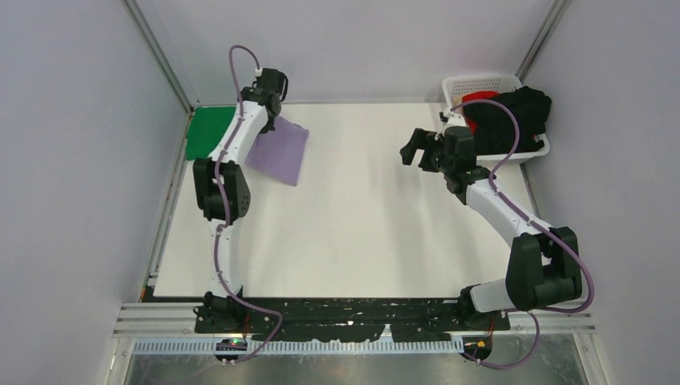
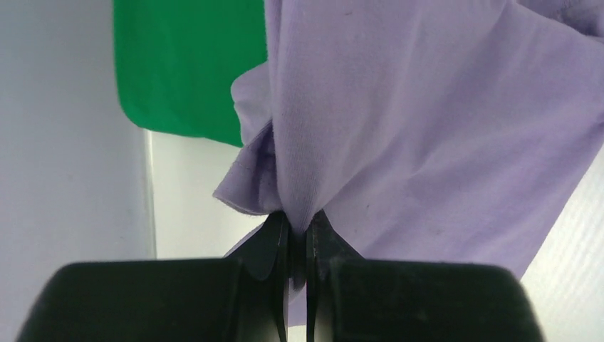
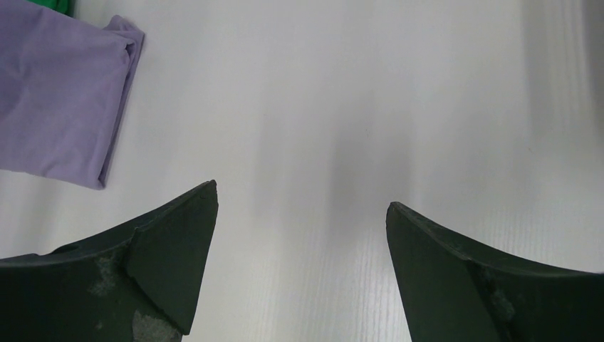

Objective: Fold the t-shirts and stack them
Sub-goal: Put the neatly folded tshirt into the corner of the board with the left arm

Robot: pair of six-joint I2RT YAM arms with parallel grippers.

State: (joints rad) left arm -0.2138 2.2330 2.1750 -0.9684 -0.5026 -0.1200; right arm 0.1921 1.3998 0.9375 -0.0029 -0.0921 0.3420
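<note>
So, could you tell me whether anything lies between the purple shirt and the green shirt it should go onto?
Nothing visible does. The left gripper is shut on the purple shirt right beside the green shirt, which lies flat in the table's far left corner with nothing on the part that shows.

- Left arm (image 1: pixel 232 152): extended forward along the left side, elbow bent, forearm angled toward the far-left corner.
- Left end effector (image 2: pixel 298 226): jaws closed, pinching a fold of the lavender shirt (image 2: pixel 427 128).
- Right arm (image 1: pixel 497 204): upper link folded near its base, forearm angled forward and inward.
- Right end effector (image 3: pixel 300 206): jaws spread wide, aimed toward the left arm's side and tilted downward.
</note>
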